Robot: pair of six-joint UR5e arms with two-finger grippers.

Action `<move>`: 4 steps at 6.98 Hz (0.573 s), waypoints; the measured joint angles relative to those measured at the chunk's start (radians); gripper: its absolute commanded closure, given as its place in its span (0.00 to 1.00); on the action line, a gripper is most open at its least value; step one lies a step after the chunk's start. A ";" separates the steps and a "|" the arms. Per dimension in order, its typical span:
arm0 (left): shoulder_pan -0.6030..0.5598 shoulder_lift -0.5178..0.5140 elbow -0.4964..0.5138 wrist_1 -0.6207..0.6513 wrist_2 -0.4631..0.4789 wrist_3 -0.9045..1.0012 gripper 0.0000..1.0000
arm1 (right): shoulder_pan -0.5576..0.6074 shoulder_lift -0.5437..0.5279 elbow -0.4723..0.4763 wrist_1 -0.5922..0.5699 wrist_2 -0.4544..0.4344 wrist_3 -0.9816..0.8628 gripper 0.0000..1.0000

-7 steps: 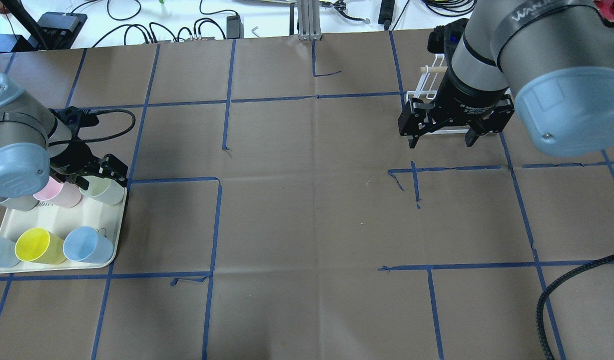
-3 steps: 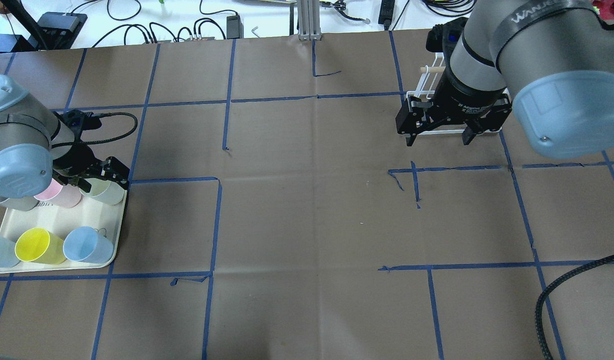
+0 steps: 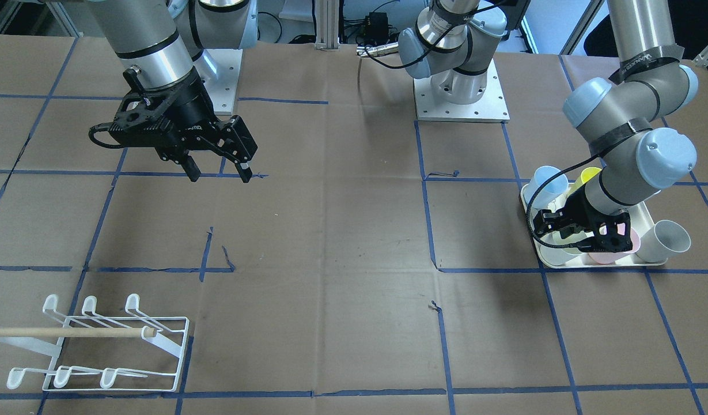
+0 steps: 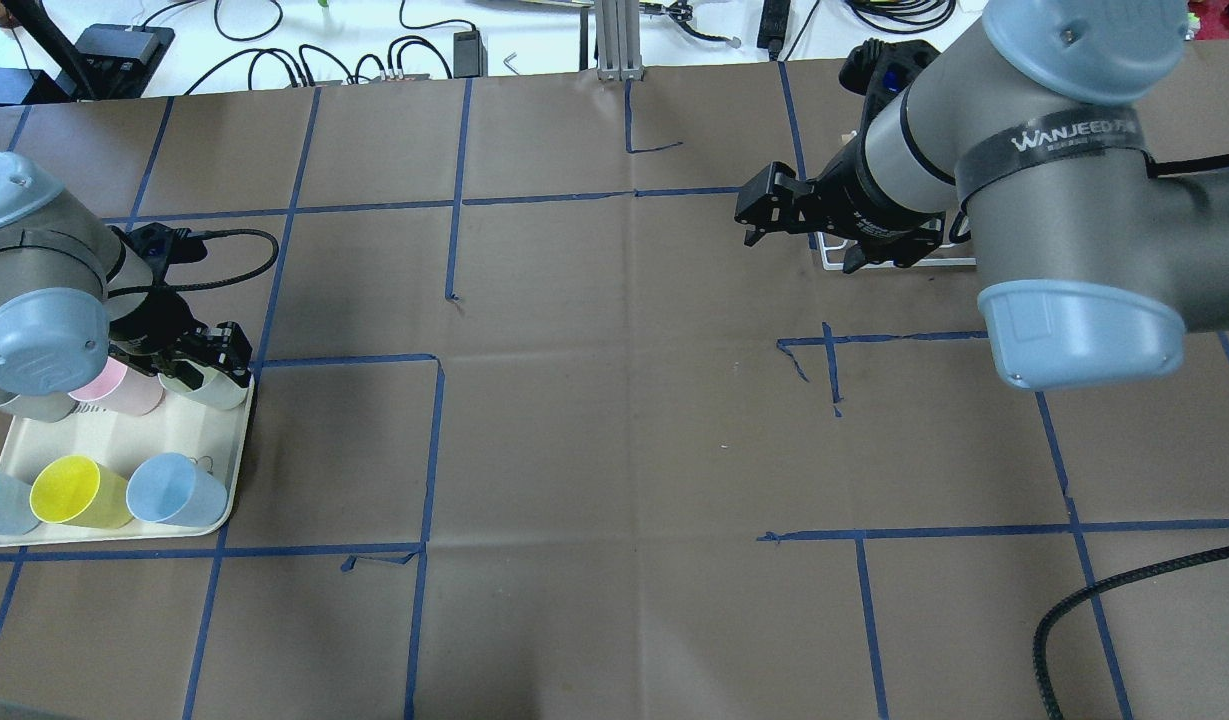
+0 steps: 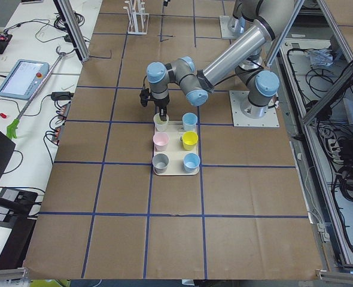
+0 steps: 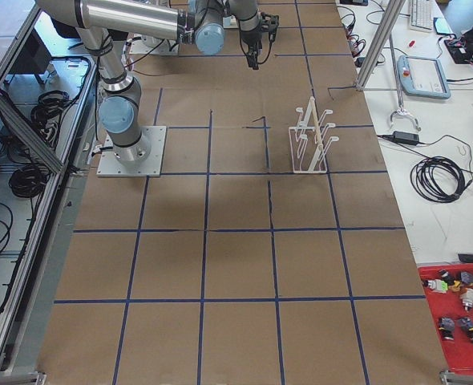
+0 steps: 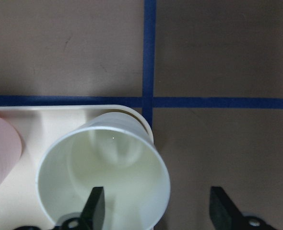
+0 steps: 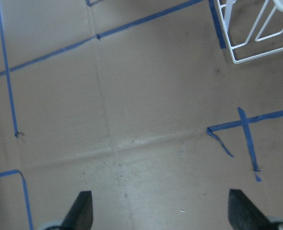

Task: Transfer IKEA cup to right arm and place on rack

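Observation:
The pale green cup (image 7: 103, 177) stands upright in the far right corner of the cream tray (image 4: 164, 430). My left gripper (image 7: 158, 211) is open and low over it, one finger inside the cup and one outside, astride its right wall without touching. It also shows in the overhead view (image 4: 209, 365). My right gripper (image 4: 802, 250) is open and empty above bare table, just left of the white wire rack (image 3: 100, 346). The rack's corner (image 8: 256, 33) shows in the right wrist view.
The tray also holds a pink cup (image 4: 124, 390), a grey cup (image 4: 24, 405), a yellow cup (image 4: 74, 490) and two blue cups (image 4: 174, 490). The pink cup stands right beside the green one. A black cable (image 4: 1104, 590) loops over the table's near right.
My right arm has swung left, away from over the rack, with its gripper still open. My left gripper has sunk lower onto the pale green cup.

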 measured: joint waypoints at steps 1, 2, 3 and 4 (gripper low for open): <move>0.000 0.000 0.003 0.000 0.002 0.001 1.00 | 0.000 0.002 0.031 -0.108 0.042 0.082 0.00; 0.001 0.001 0.006 0.000 0.006 0.002 1.00 | 0.001 0.010 0.069 -0.233 0.088 0.139 0.00; 0.001 0.002 0.009 0.000 0.017 0.003 1.00 | 0.002 0.024 0.107 -0.365 0.139 0.192 0.00; 0.001 0.008 0.013 0.002 0.030 0.002 1.00 | 0.002 0.042 0.140 -0.498 0.181 0.274 0.00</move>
